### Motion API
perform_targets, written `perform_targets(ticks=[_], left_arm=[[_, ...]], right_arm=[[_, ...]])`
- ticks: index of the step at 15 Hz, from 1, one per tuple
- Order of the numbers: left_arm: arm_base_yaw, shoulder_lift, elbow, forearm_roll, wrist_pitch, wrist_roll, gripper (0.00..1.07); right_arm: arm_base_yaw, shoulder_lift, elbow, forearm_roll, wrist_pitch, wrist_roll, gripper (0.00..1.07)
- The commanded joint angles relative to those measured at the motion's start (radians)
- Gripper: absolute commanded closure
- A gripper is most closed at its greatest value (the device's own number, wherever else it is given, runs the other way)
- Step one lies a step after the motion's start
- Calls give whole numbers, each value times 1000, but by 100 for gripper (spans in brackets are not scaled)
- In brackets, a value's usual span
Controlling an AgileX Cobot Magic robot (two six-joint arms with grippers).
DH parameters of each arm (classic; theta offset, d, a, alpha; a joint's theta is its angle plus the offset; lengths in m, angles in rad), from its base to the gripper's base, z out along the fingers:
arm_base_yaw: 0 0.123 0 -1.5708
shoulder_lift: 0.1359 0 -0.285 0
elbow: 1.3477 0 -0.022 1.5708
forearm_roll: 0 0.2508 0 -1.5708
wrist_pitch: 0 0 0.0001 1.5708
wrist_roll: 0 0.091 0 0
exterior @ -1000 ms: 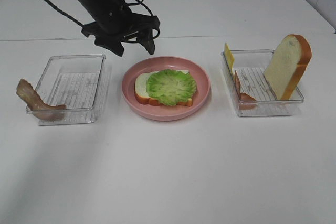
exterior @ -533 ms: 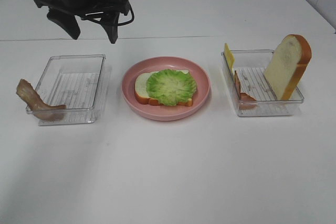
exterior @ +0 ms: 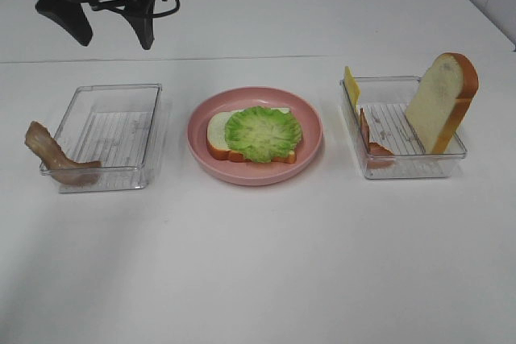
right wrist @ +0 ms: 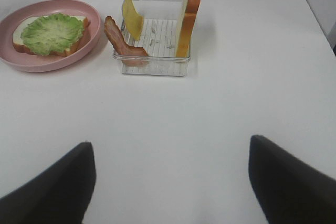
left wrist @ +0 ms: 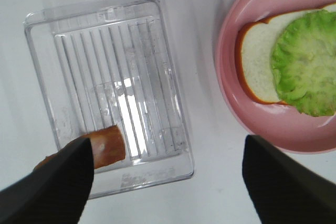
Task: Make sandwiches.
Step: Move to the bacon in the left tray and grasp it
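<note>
A bread slice [exterior: 216, 132] topped with green lettuce [exterior: 263, 132] lies on the pink plate [exterior: 310, 122]. A bacon strip [exterior: 50, 156] hangs over the left clear tray's [exterior: 113, 130] near corner. The right clear tray [exterior: 403, 130] holds a standing bread slice [exterior: 441, 101], a yellow cheese slice [exterior: 351, 84] and a bacon strip [exterior: 372, 141]. My left gripper [exterior: 111, 34] is open and empty, high above the left tray; its wrist view shows the tray [left wrist: 113, 82], bacon [left wrist: 105, 148] and plate [left wrist: 231, 77]. My right gripper [right wrist: 168, 182] is open, empty, well short of its tray [right wrist: 155, 45].
The white table [exterior: 266, 263] carries only the two trays and the plate. A seam runs across the table behind the trays. The right gripper is outside the high view.
My left arm has swung left from behind the plate to above the left tray, with its jaws still open. The food has not moved.
</note>
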Motion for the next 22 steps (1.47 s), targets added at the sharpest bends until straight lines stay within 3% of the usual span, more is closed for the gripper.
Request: perform_targets(ticks=[1,7,11,20,22], left_arm=[[59,-93,118,0,77,-8,31],[219,-219,427,0,58,-14,31],[219,-211,478,7,-99,-15,32],[219,-28,476,0,-209,-15,32],[219,-19,476,0,-253,-15,40]], right_arm=[[-6,-12,1,0,-7,-6,31],[-6,-12,1,0,-7,-6,31],[-6,-12,1,0,-7,-6,31],[-6,-12,1,0,-7,-6,31],[-6,-12,1,0,-7,-6,31]])
